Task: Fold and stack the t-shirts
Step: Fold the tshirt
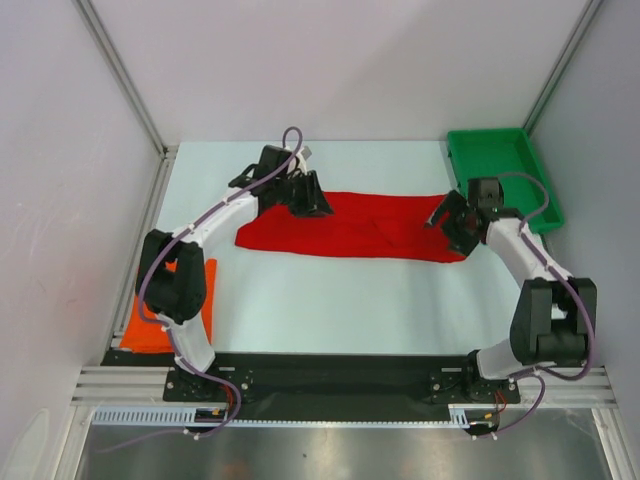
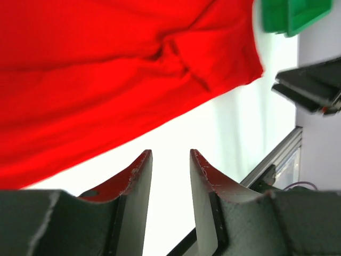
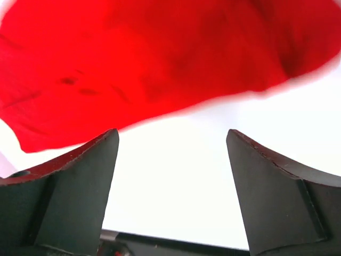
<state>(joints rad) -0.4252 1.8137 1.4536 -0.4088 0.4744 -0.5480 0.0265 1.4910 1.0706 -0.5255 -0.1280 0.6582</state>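
Observation:
The bright red t-shirt (image 1: 360,227) lies as a long flat band across the middle of the table; it also shows in the left wrist view (image 2: 106,69) and in the right wrist view (image 3: 160,64). The orange t-shirt (image 1: 150,322) lies as a neat rectangle at the near left, partly hidden by the left arm. My left gripper (image 1: 312,200) hovers over the red shirt's left-middle part, jaws open and empty (image 2: 170,160). My right gripper (image 1: 446,218) hovers over the shirt's right end, jaws wide open and empty (image 3: 171,144).
A green plastic tray (image 1: 500,172) stands at the far right corner, behind my right gripper; it also shows in the left wrist view (image 2: 293,16). Grey walls and metal posts bound the table on three sides.

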